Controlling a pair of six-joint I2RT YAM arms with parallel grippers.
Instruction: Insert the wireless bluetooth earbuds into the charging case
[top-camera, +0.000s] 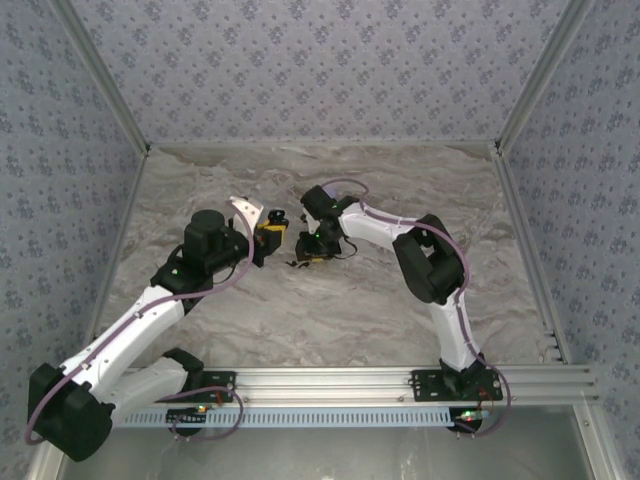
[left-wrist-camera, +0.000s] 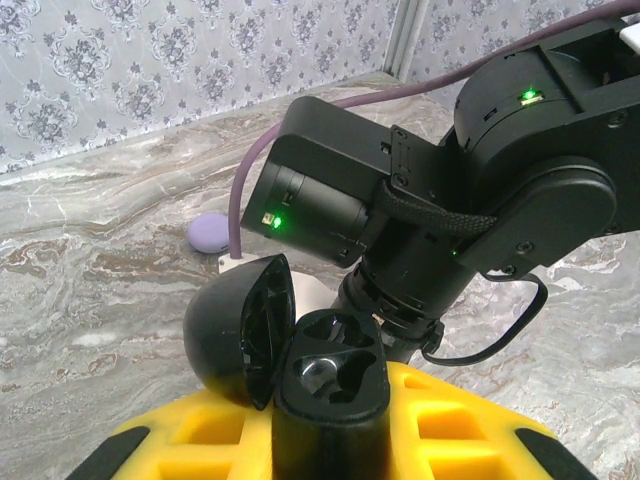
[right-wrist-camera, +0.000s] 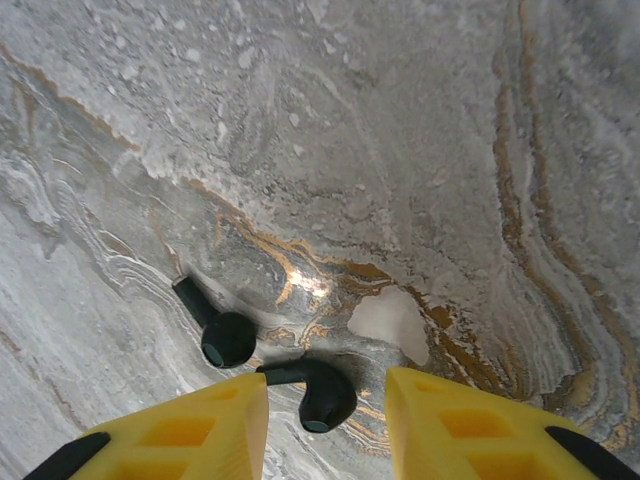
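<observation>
Charging case (left-wrist-camera: 330, 378): glossy black, domed lid (left-wrist-camera: 232, 335) hinged open, moulded wells (left-wrist-camera: 322, 368) showing; left gripper (left-wrist-camera: 330, 435) clamped on it. Right of case, two black stemmed earbuds (right-wrist-camera: 320, 392) on marble tabletop (right-wrist-camera: 400, 150); right gripper (right-wrist-camera: 326, 382) spread astride one.

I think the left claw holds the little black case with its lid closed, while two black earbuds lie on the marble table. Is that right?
The lid is open, not closed: the left wrist view shows the black case in the left gripper with its lid swung back. The two black earbuds do lie on the table.
</observation>
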